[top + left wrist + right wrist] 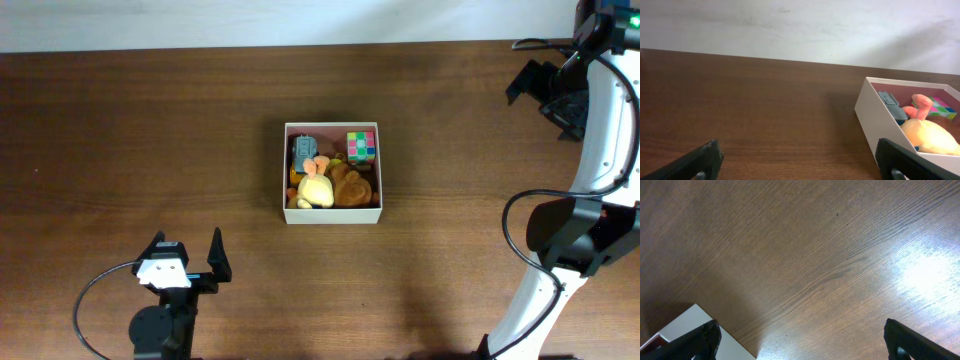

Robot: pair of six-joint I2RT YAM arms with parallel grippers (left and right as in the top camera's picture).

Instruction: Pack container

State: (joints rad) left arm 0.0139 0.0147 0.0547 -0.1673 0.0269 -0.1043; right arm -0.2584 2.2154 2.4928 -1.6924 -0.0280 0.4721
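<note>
The container [332,216] stands near the middle of the bench [150,130], a square shallow box with cream-white walls and a reddish-brown inside.

Nearest to the front edge is the left gripper [186,250]. Its fingers are spread wide, it holds nothing, and it is well apart from the box. In the left wrist view the gripper [802,167] looks out from well above the wood, and the near white wall of the container [880,117] stands to its right.

Further in, the box is already quite full. A yellow plush [316,190] lies at the front wall and a brown plush [352,186] is just beside it. Behind them are a grey-blue toy [304,148] and a many-coloured cube [361,146]. I see no loose toy on the bench, so I judge the packing to be almost done or done.

The box looks to me like thin card: light, a little flexible, with smooth walls that can slip. The best hold is probably a pinch over the top edge of one wall, close to a corner where it is stiffer. A hard squeeze could bend the wall.

Farthest, at the back right, is the right gripper [548,98], also wide and empty. Its wrist view shows only one white corner of the container [695,317].
</note>
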